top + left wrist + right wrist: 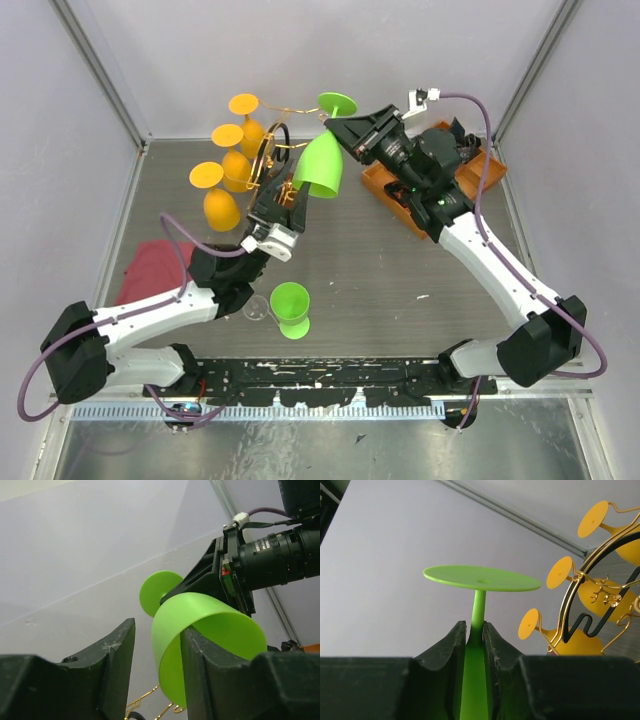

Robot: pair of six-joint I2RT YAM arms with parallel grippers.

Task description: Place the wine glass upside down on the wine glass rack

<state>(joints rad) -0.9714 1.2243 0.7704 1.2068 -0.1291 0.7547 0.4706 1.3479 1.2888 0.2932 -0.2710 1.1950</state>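
Glass: green, in the air at the right side of the rack, foot up, bowl down; contact with the wires impossible to tell.
Right pincer: pinching the stem just under the foot.
Left pincer: spread, with the bowl's rim wall between the fingers; one pad against the wall, a clear gap at the other, so apparently not gripping.
Rack load: orange glasses hanging on the left side.
Done: glass lifted and inverted.
Left to do: bring the stem into a free wire arm, lower until the foot rests, let go.
Spare: second green glass on the table.
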